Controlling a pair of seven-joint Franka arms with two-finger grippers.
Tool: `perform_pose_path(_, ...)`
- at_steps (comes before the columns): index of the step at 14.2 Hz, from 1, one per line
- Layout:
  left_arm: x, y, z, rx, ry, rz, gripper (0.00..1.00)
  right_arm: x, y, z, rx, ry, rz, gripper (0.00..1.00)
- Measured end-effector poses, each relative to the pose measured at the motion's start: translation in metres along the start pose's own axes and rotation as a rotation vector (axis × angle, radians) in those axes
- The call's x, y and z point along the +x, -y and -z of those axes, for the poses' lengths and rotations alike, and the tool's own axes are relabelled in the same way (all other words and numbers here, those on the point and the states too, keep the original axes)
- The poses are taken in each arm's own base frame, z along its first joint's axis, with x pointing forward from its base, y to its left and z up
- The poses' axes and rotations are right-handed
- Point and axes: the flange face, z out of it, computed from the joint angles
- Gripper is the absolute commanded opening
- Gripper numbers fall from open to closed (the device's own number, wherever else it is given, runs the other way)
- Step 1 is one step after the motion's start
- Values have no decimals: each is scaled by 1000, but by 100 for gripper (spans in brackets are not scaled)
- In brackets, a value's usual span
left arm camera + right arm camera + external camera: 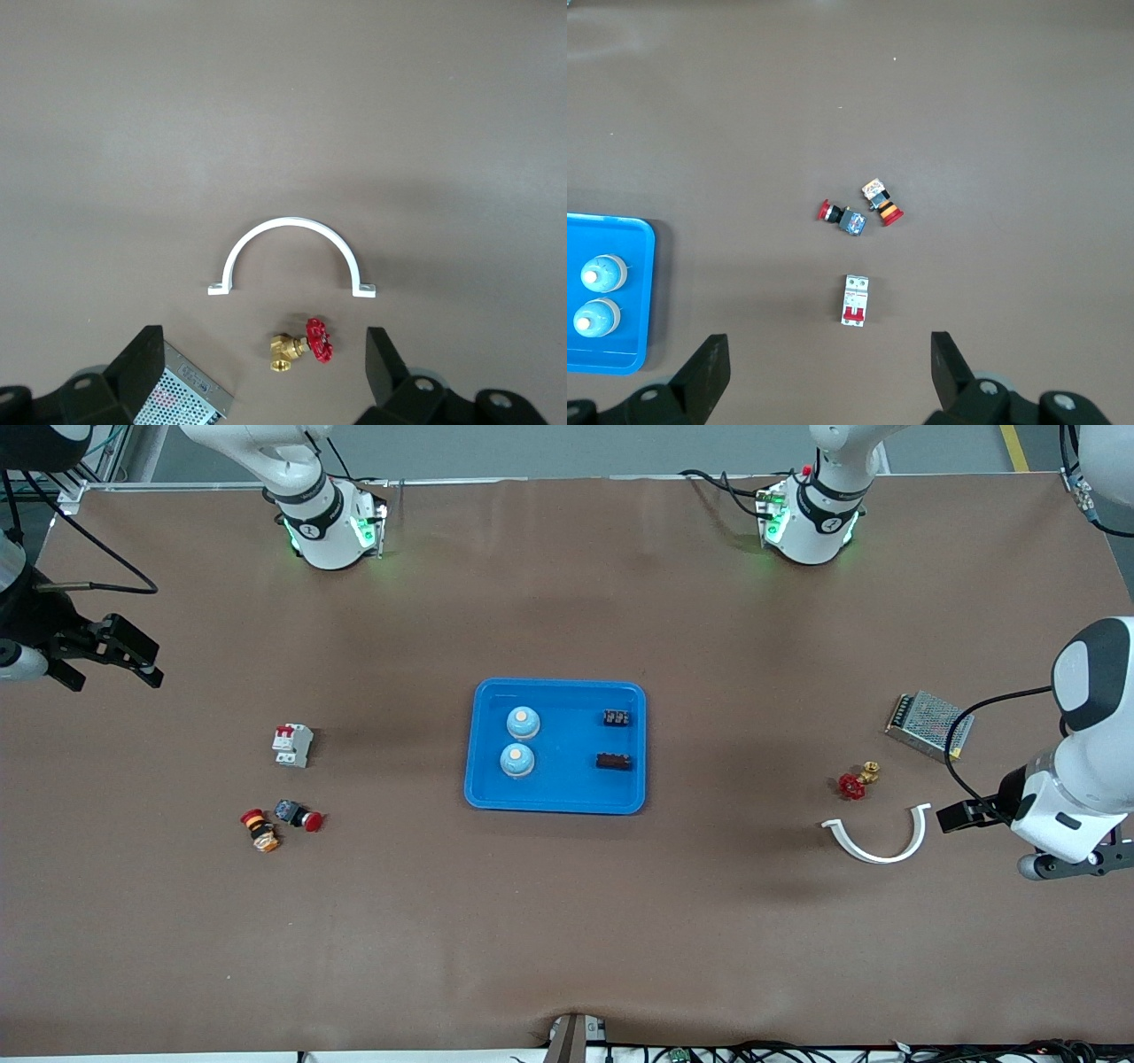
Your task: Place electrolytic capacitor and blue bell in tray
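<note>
Blue tray (556, 802) holds two bells (523, 723) and two dark parts (617, 717).

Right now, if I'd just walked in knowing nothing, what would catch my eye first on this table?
The bright blue tray mid-table, holding two blue bells and two dark parts. Toward the right arm's end lie a white breaker and red-capped buttons; toward the left arm's end, a red-handled valve and a white clamp. Both grippers, left and right, hang open above those clusters.
</note>
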Motion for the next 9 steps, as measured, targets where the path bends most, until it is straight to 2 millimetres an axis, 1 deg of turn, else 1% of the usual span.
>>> perform_pose_path(4, -14, -20, 30, -21, 11, -14, 100, 0, -1, 0, 0, 0, -1, 100)
perform_pose_path(6, -21, -30, 40, -17, 22, -15, 100, 0, 2, 1, 0, 0, 4, 100)
perform_pose_path(8, -26, -34, 53, -25, 22, -8, 100, 0, 4, 1, 1, -1, 7, 100)
perform_pose_path(9, -29, -31, 61, -28, 24, -23, 100, 0, 4, 1, 1, -1, 8, 100)
